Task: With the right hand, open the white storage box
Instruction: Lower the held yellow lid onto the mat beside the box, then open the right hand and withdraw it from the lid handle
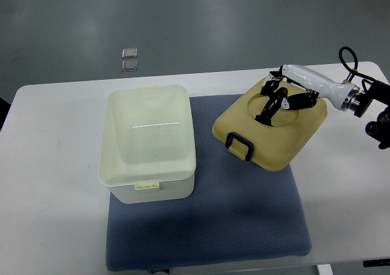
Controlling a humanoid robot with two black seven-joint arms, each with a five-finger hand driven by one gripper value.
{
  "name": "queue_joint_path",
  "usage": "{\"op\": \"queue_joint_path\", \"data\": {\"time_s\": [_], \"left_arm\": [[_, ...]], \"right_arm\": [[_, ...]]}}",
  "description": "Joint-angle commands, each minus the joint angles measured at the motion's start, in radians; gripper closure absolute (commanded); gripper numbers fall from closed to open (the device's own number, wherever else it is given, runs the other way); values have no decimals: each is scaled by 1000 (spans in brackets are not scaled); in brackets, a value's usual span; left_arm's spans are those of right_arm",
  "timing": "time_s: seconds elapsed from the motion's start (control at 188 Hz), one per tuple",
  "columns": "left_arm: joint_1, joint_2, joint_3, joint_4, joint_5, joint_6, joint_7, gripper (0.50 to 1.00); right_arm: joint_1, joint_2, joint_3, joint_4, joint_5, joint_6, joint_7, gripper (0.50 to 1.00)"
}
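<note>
**Lid off, right robot hand holding it**

On the surface (55,238), a blue mat (244,220) covers the middle and runs to the near edge. White storage box (148,142) sits on the mat's left side, open, interior looks bare, front latch tab facing the near edge. Lid (268,128), yellowish, is held up by the right hand above the mat's right half toward the far edge, just beside the box but not touching, rotated askew; its black handle (239,146) points toward the near-left. Nothing between box and lid.

Two small square plates (129,60) on the floor beyond the far edge, well clear.

Right robot hand (281,98) is over the lid's round recess, dark fingers (271,109) bent downward and holding the lid. White forearm (317,83) comes in from the right edge, angled down-left, wrist cabling visible at the right edge.
</note>
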Motion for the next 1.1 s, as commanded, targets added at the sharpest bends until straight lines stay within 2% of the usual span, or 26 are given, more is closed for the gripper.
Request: {"op": "queue_joint_path", "data": {"time_s": [0.0, 0.234, 0.918, 1.094], "left_arm": [[0, 0, -1, -1, 0, 0, 0, 500], [0, 0, -1, -6, 0, 0, 0, 500], [0, 0, 0, -6, 0, 0, 0, 500], [0, 0, 2, -6, 2, 0, 0, 500]], "right_arm": [[1, 1, -33, 0, -1, -22, 0, 1000], [4, 22, -71, 3, -24, -65, 0, 1000], [4, 171, -73, 17, -76, -67, 0, 1000], [-7, 194, -74, 11, -85, -85, 0, 963]]}}
